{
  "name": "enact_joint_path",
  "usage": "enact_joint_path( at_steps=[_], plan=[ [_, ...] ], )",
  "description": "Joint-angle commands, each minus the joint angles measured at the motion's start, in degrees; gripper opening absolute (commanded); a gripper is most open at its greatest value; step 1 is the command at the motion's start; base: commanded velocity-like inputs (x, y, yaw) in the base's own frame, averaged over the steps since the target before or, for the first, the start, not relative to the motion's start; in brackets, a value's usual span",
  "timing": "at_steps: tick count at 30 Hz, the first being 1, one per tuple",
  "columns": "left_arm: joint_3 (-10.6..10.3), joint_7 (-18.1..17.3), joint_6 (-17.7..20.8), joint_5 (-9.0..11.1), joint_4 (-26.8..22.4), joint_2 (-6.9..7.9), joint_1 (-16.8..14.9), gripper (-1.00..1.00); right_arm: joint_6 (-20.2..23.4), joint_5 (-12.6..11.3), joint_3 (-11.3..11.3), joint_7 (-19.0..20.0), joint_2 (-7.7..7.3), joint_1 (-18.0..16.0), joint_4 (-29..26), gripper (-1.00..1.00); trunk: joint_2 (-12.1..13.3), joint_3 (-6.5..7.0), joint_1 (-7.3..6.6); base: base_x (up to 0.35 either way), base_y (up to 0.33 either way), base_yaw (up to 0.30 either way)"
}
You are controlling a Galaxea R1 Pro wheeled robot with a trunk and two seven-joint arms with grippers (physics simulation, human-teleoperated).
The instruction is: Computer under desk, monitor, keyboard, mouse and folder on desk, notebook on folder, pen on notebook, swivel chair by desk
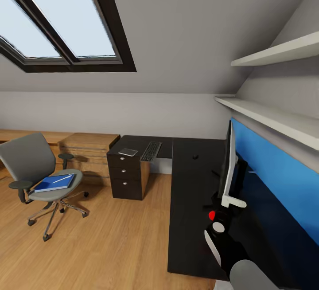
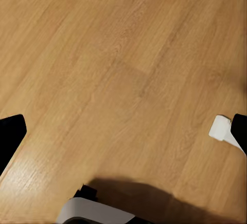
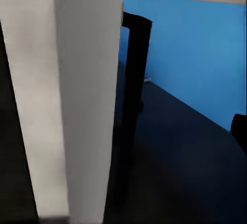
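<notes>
Nearest the head camera, the right arm [image 1: 223,241] reaches up over the black L-shaped table [image 1: 190,219] toward the monitor [image 1: 229,166], which stands on the table edge-on to the camera, in front of the blue wall panel [image 1: 274,174]. Its right tool [image 1: 221,210] sits just at the monitor's lower corner, and the right wrist view has the monitor's pale edge [image 3: 77,100] and black stand [image 3: 135,80] very close, but whether the tool is clamped on it or spread I cannot tell. A small black mouse [image 1: 195,157] lies on the table farther back. The keyboard [image 1: 150,151] rests at the far wing of the table, beside a grey notebook [image 1: 128,152] on top of the dark drawer unit [image 1: 126,174]. Well apart, out on the wooden floor [image 1: 110,245], the grey swivel chair [image 1: 33,166] carries the blue folder [image 1: 54,183] on its seat, with a pale pen [image 1: 63,178] lying on the folder. The left tool [image 2: 123,131] hangs over bare floor, its fingertips [image 2: 11,131] spread wide with nothing between them.
</notes>
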Motion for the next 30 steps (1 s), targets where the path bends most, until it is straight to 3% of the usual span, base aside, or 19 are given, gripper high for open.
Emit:
enact_joint_path(
  at_steps=[1,8,12,30],
  plan=[
    [-0.2,0.5,0.1,0.5,-0.1,0.06,0.0,1.0,0.0,0.4,-0.1,-0.2,0.02,-0.1,0.1,1.0,-0.1,-0.09,0.0,-0.247,-0.246,0.0],
    [-0.2,0.5,0.1,0.6,-0.1,0.05,0.0,1.0,-0.1,0.4,0.0,0.7,0.17,0.0,0.1,1.0,-0.1,-0.09,0.0,-0.247,-0.234,0.0],
    [-0.3,0.5,0.1,0.5,-0.1,0.05,0.0,1.0,-0.1,0.4,0.0,3.2,0.23,0.0,0.2,1.0,-0.1,-0.09,0.0,-0.193,-0.248,0.0],
    [-0.3,0.5,0.1,0.5,1.0,0.12,0.0,1.0,-0.4,0.3,0.1,8.1,0.37,0.0,0.2,1.0,-0.1,-0.09,0.0,-0.013,-0.128,0.0]
  ],
)
